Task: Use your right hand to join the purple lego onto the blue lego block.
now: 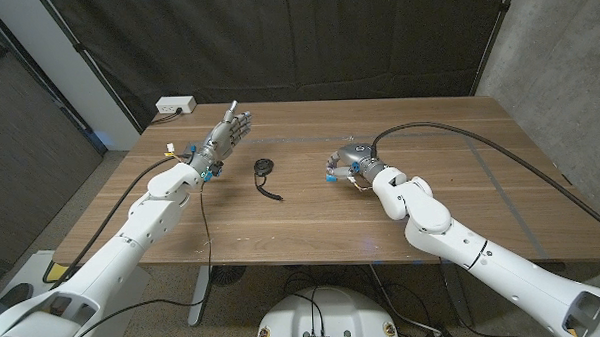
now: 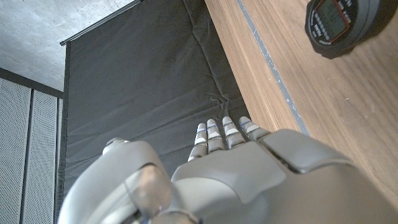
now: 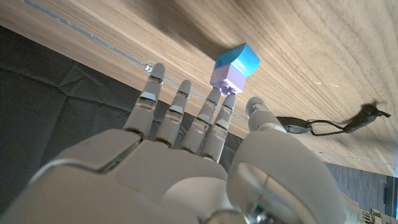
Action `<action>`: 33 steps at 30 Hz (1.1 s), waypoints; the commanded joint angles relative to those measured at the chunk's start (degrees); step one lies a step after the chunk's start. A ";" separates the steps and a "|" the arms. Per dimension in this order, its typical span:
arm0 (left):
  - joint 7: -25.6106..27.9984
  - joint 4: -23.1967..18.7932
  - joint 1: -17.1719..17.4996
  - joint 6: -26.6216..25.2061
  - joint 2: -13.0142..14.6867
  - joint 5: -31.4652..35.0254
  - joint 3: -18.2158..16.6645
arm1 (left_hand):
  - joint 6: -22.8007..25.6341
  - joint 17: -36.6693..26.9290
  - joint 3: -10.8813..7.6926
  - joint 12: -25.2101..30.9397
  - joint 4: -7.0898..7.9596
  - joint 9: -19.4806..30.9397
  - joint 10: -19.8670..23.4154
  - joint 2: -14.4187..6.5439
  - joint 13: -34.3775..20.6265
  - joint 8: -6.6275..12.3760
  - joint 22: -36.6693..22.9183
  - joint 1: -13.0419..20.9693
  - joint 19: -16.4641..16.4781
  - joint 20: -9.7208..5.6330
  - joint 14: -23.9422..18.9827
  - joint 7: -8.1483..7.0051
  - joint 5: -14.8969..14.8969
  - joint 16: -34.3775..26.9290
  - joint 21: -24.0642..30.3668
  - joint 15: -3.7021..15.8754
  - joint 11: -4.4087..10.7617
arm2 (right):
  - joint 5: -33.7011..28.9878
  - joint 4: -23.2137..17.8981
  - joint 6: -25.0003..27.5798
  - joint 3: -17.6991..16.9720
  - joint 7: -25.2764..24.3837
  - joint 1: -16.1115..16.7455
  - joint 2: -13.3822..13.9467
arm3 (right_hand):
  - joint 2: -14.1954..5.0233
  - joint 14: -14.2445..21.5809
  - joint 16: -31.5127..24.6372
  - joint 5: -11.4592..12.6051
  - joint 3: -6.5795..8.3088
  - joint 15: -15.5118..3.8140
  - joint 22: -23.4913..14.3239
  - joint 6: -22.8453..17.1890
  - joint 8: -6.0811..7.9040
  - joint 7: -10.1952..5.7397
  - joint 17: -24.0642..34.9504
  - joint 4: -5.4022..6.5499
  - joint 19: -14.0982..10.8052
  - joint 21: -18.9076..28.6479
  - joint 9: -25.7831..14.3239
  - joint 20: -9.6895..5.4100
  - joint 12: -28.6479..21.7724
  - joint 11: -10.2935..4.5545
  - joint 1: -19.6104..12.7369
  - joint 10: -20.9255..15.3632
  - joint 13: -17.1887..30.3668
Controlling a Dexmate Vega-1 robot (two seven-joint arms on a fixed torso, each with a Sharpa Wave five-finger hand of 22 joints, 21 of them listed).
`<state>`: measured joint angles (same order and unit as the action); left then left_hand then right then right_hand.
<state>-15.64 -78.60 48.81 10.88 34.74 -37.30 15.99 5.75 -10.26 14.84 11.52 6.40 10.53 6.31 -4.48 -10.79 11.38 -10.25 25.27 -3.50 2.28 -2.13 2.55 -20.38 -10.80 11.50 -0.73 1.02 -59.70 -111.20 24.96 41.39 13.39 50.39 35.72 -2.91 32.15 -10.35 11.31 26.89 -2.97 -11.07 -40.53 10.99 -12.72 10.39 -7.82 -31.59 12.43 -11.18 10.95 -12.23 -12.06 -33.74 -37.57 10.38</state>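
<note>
A small purple lego (image 3: 224,77) sits joined against a blue lego block (image 3: 239,58) on the wooden table (image 3: 298,43). My right hand (image 3: 186,155) is behind the pair with its fingers partly curled; two fingertips (image 3: 215,94) touch the purple lego, while the thumb stays beside it, off the blocks. In the head view my right hand (image 1: 351,160) is at the table's middle, covering the blocks. Further left my left hand (image 1: 228,130) is raised with straight, spread fingers (image 2: 217,134) and holds nothing.
A black stopwatch (image 1: 264,169) with a cord lies between the hands, also seen in the left wrist view as stopwatch (image 2: 339,25). A black cable (image 1: 459,133) curves across the right half of the table. A white power strip (image 1: 175,106) sits at the far left corner.
</note>
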 commanded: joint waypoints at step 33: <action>8.01 -10.67 4.97 -1.74 0.31 1.13 -0.23 | 1.04 -0.23 0.97 0.44 0.00 0.24 1.40 -0.59 -0.11 0.29 -0.20 0.64 2.11 -2.22 -1.66 0.39 -0.08 -0.44 0.84 -0.04 -0.09 | 35.57 2.30 -18.24 -17.30 -20.71 4.49 1.60 | 0.37 -1.73 -0.02 -0.13 1.27 -0.40 -0.23 3.03 -0.42 0.89 0.14 -0.22 1.68 -0.34 -0.16 -12.87 0.50 1.83 2.15 1.81 0.18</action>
<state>-8.90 -87.23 52.52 9.33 34.62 -36.18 15.85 6.47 -10.26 15.40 11.51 6.33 10.53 7.24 -4.94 -10.79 11.38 -10.25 25.73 -1.43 0.21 -3.18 2.86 -20.38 -11.09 11.95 -0.71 0.71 -37.14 -111.91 12.74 29.11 -2.70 54.13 38.29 -2.60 30.60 -10.35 11.31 27.76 -2.85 -11.06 -37.73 10.91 -11.78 10.40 -8.06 -29.64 11.82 -11.19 -1.47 -11.85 -10.86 -31.92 -35.73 10.39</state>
